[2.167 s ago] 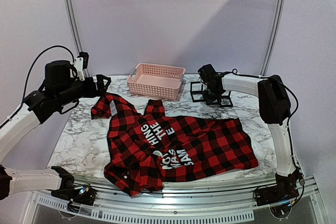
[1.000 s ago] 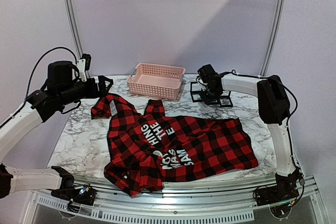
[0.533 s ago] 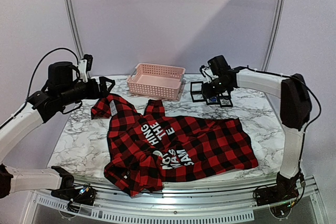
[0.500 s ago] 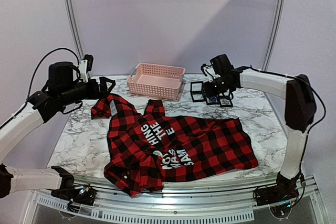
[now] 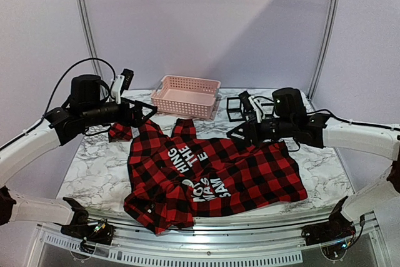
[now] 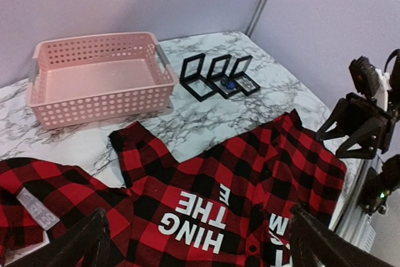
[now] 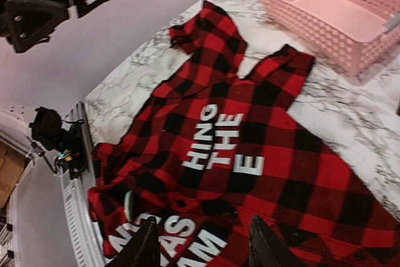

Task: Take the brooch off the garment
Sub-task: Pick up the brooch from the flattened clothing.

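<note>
Top external: we see the left jaws wide apart and empty above the garment's (image 5: 212,173) far-left corner, and the right jaws half open and empty over its far edge. The garment lies flat mid-tabletop (image 5: 94,167), with a pink basket (image 5: 184,108) and 3 black frames (image 5: 233,108) behind.

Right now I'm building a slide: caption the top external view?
Left pincer and right pincer, both open, hover over the plaid shirt on the marble table, pink basket behind.

L grip (image 5: 145,113) jaws wide, aloft | R grip (image 5: 239,132) jaws half open, aloft
</note>
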